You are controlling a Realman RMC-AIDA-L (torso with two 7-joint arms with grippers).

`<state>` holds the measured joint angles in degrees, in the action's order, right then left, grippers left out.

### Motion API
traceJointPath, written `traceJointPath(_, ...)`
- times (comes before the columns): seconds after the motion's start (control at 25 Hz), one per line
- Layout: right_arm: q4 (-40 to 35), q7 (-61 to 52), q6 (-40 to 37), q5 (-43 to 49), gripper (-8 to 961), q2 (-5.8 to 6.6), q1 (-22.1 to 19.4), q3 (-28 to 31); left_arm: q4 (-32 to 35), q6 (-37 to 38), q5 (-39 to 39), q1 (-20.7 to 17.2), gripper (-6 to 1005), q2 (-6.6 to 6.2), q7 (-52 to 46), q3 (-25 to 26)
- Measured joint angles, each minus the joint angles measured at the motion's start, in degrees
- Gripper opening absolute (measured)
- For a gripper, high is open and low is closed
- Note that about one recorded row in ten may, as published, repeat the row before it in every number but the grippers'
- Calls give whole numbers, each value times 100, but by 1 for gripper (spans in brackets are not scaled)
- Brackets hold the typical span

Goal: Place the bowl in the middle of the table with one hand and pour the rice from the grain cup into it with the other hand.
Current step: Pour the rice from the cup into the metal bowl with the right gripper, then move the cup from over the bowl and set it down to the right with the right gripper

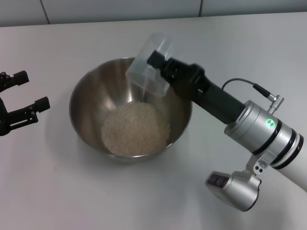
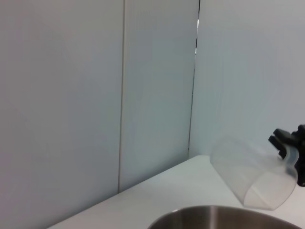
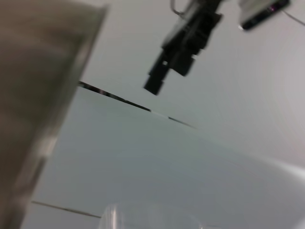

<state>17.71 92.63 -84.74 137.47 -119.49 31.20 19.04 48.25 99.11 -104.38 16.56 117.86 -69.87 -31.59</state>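
Observation:
The steel bowl (image 1: 80, 94) stands on the white table (image 1: 57, 182) near its middle, and a pale heap of rice (image 1: 135, 128) lies in its bottom. Above the bowl's far right rim my right gripper (image 1: 156, 62) is shut on the clear grain cup (image 1: 146, 69). The cup is tipped with its mouth down toward the bowl and looks see-through. In the left wrist view the tilted grain cup (image 2: 255, 179) hangs over the bowl's rim (image 2: 224, 214). My left gripper (image 1: 30, 91) is open at the table's left, apart from the bowl.
White wall panels (image 2: 95, 95) stand behind the table's far edge. The right arm (image 1: 259, 129) reaches in diagonally from the lower right. In the right wrist view the left gripper (image 3: 183, 43) shows far off.

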Motion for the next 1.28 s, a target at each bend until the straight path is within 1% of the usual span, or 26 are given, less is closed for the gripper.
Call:
traceJointPath(0.2,427,-1639,14,-10,6,-4,-182,624,0,24,5,-3,846,0,0,4)
traceJointPath(0.28,516,-2639,42,-12,6,-8,-257,912,0,27,7,-8,846,0,0,3)
traceJointPath(0.32,538,-3472,50,-15,6,-8,-314,1150,0,28,9,-11,846,0,0,4)
traceJointPath(0.36,538,-3472,50,-15,6,-8,-314,1150,0,28,9,-11,846,0,0,4)
traceJointPath(0.4,543,-3954,62,-18,7,-8,-351,1286,0,31,10,-12,846,0,0,4)
traceJointPath(0.52,543,-4897,164,-24,7,-4,-459,1611,0,36,12,-13,846,0,0,4)
traceJointPath(0.64,615,-5731,469,-29,7,-8,-597,1998,0,45,14,-11,846,-4,0,4)
traceJointPath(0.76,970,-6553,1098,-35,7,12,-780,2463,0,48,15,-3,846,-24,43,4)
traceJointPath(0.88,1167,-6916,1737,-38,7,30,-850,2818,8,48,15,0,846,-46,57,4)
traceJointPath(0.96,1157,-7112,2008,-36,7,31,-852,2912,10,48,15,4,846,-49,58,4)
traceJointPath(1.08,1057,-7656,2106,-1,6,33,-849,2913,6,45,15,10,846,-50,74,4)
traceJointPath(1.12,938,-8049,2102,8,6,39,-841,2901,5,39,15,10,846,-48,76,4)
traceJointPath(1.28,701,-8288,2103,15,6,30,-799,2864,1,22,15,18,846,-44,79,-2)
